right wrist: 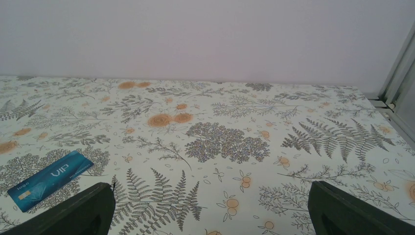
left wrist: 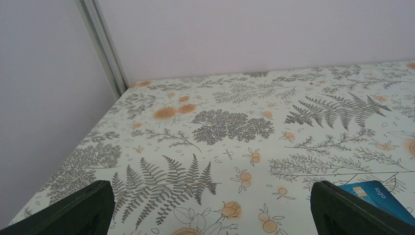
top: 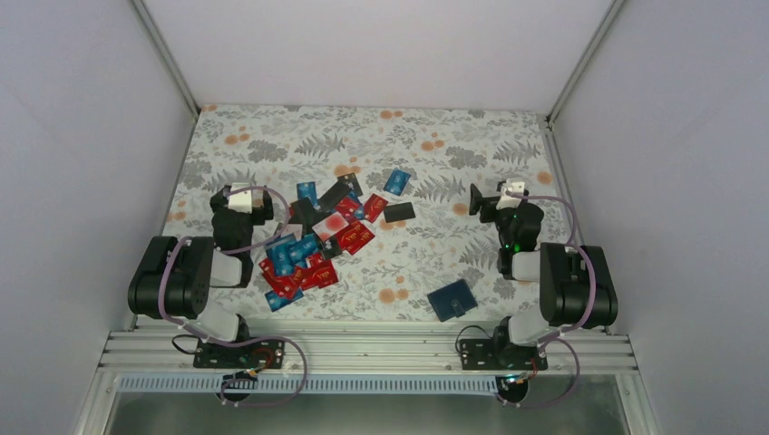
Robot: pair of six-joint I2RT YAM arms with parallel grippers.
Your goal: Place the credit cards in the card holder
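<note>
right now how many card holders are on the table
1: the card holder, near the front edge by the right arm; the credit cards could hide another.

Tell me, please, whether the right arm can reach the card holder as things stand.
Probably yes: the card holder lies near that arm's base, nothing on it, and the right tool is open, though it must fold back.
</note>
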